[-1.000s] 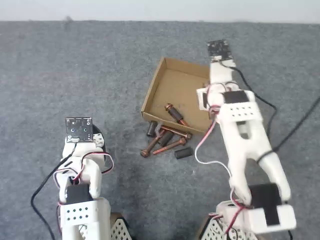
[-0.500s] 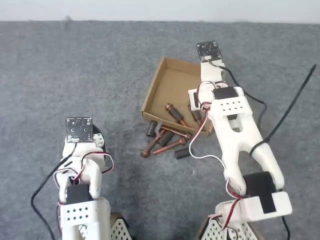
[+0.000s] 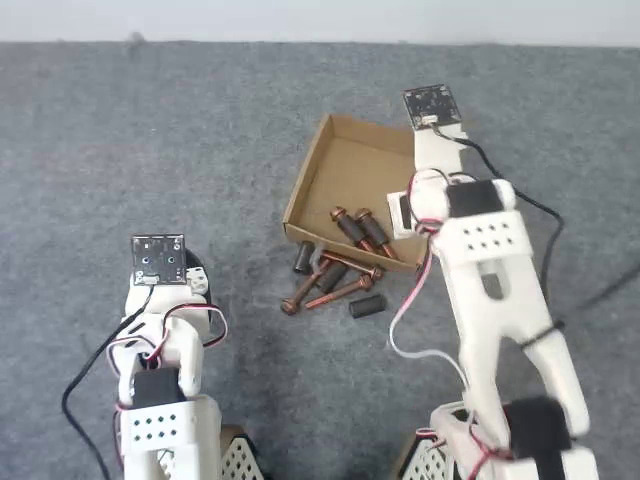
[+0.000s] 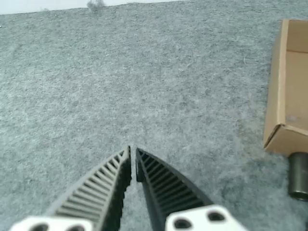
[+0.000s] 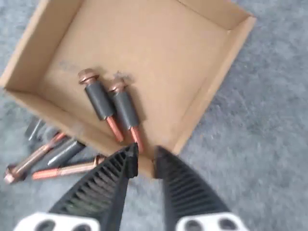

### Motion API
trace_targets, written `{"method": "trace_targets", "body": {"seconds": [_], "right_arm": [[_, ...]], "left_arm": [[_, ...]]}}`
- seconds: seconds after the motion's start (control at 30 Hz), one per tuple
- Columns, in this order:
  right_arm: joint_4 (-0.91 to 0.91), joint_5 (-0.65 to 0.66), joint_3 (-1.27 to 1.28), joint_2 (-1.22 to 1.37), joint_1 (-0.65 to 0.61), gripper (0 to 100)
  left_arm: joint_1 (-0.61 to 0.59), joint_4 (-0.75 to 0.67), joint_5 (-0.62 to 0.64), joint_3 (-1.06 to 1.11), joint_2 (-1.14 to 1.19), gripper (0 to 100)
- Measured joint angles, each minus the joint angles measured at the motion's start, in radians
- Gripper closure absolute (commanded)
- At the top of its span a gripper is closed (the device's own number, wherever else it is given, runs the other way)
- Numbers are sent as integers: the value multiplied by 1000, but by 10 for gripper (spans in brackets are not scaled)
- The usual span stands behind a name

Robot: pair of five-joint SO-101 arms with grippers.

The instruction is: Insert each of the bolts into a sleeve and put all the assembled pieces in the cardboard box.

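The open cardboard box (image 3: 318, 170) (image 5: 219, 67) holds two assembled pieces, dark sleeves on copper bolts, side by side (image 3: 349, 226) (image 3: 372, 231) (image 5: 97, 100) (image 5: 125, 108). My right gripper (image 5: 144, 154) hangs above the box's near wall, close to the bolt tips, slightly open and holding nothing. Loose copper bolts (image 3: 330, 292) (image 5: 62, 169) and dark sleeves (image 3: 303, 258) (image 3: 367, 305) lie on the carpet just in front of the box. My left gripper (image 4: 131, 153) is shut and empty over bare carpet, well to the left of the box (image 4: 286, 96).
Grey carpet covers the whole table (image 3: 150, 130). The right arm's white body (image 3: 485, 260) spans the area right of the box. One sleeve (image 4: 298, 175) lies by the box corner in the left wrist view.
The right arm swung left over the box, then back right. A second assembled piece now lies in the box beside the first. The left arm has not moved.
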Motion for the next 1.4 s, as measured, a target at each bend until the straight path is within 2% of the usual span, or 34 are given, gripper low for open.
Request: {"method": "trace_targets", "body": {"seconds": [0.2,0.4,0.53,0.83,1.03,1.27,1.4], "right_arm": [[195,2,0,-123,-2,992],[394,172,11,-219,-97,992],[416,242,124,-308,-192,992],[255,514,420,-493,-327,991],[129,663,554,-514,-341,856],[-17,761,643,-514,-342,856],[-94,807,684,-514,-342,888]], "left_arm": [[0,0,0,0,0,988],[0,0,0,0,0,988],[0,0,0,0,0,988],[0,0,0,0,0,988],[0,0,0,0,0,988],[0,0,0,0,0,988],[0,0,0,0,0,988]]}}
